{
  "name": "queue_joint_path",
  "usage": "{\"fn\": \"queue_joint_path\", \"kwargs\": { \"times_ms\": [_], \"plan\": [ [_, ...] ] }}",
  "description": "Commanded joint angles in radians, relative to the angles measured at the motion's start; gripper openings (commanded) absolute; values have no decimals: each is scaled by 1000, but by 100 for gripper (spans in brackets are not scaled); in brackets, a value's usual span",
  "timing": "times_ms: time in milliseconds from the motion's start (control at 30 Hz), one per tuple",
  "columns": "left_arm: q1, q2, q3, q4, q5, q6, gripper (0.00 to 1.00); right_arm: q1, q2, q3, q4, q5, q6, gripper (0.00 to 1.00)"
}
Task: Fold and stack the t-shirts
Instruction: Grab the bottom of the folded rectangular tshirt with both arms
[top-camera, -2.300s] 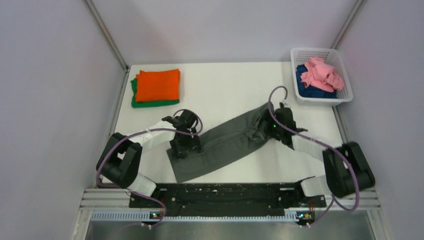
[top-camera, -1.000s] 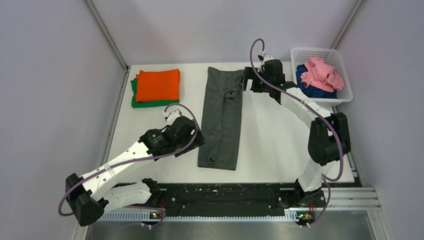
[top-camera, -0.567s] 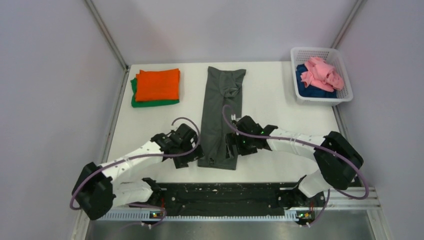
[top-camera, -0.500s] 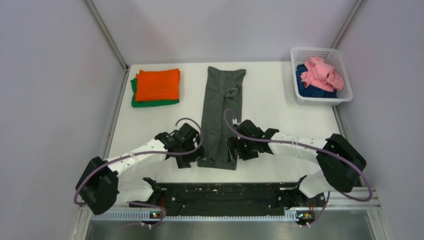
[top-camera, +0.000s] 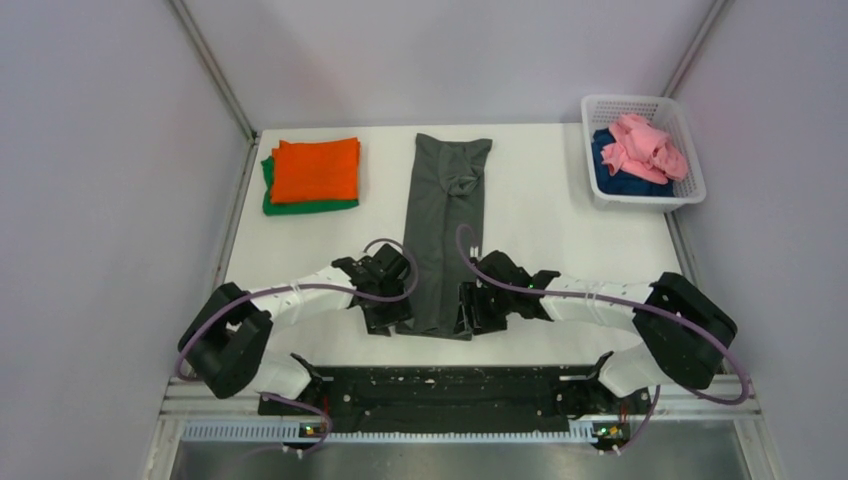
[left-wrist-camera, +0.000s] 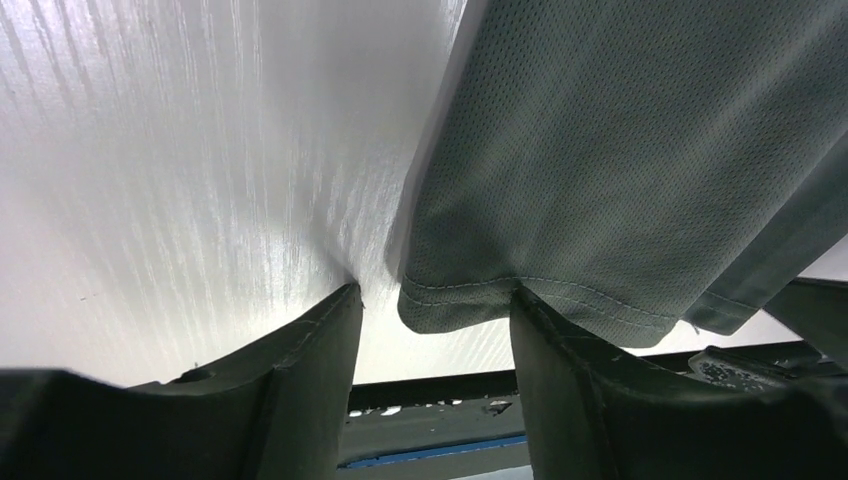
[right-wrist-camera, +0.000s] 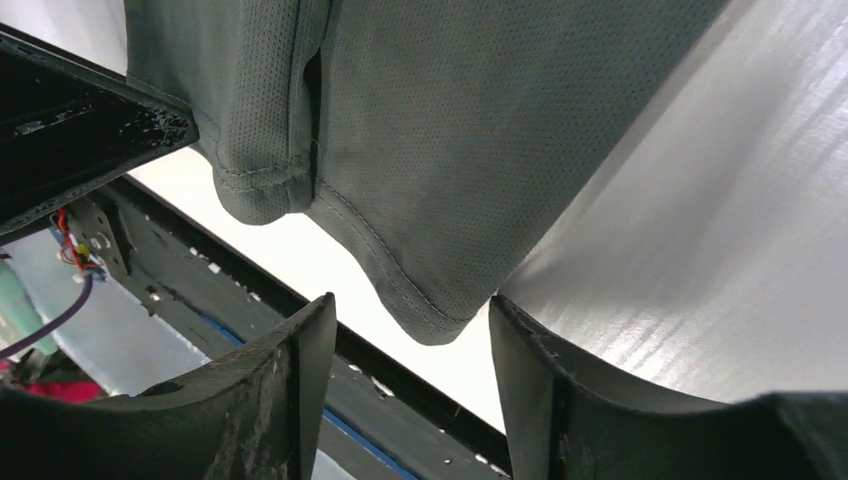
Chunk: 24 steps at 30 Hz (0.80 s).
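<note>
The dark grey t-shirt (top-camera: 444, 236) lies as a long narrow strip down the middle of the table, its hem at the near edge. My left gripper (top-camera: 395, 322) is open at the strip's near left corner; in the left wrist view the hem corner (left-wrist-camera: 450, 305) sits between the open fingers (left-wrist-camera: 300, 370). My right gripper (top-camera: 468, 318) is open at the near right corner; the right wrist view shows that corner (right-wrist-camera: 430, 322) between its fingers (right-wrist-camera: 545, 390). The folded orange shirt (top-camera: 316, 170) lies on the green one (top-camera: 285, 205). Pink (top-camera: 645, 147) and dark blue (top-camera: 612, 177) shirts are in the basket.
The white mesh basket (top-camera: 640, 105) stands at the back right corner. The black base rail (top-camera: 440, 385) runs along the near table edge just on the near side of both grippers. Grey walls close in the table on both sides.
Both grippers have moved down toward the near edge, closing in on the two near corners of the grey strip. The grey shirt itself has not moved in the last half second.
</note>
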Motion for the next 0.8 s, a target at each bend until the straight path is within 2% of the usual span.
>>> {"fn": "queue_joint_path", "kwargs": {
  "times_ms": [0,67,200,267,300,333,467,667,767],
  "plan": [
    [1,55,21,24,-53,-2,59,12,48,-2,21,14,31,54],
    [1,79,28,23,-54,-1,49,12,55,-3,0,28,38,46],
    [1,92,33,-3,-62,-4,11,12,43,-19,-40,71,49,24],
    [0,78,31,-27,-62,-9,0,12,35,-26,-65,91,46,11],
    [1,66,29,-39,-94,-11,0,12,29,-31,-72,96,42,3],
    [1,53,23,-49,-101,-14,0,12,20,-36,-83,93,34,0],
    [0,-34,-5,-76,-90,-21,0,12,-27,-78,-103,52,10,0],
    [-29,-226,-96,-64,-1,-75,0,12,-142,-153,20,-155,36,0],
    [-36,-311,-100,-91,-1,-88,0,12,-203,-165,21,-184,52,0]
  ]
}}
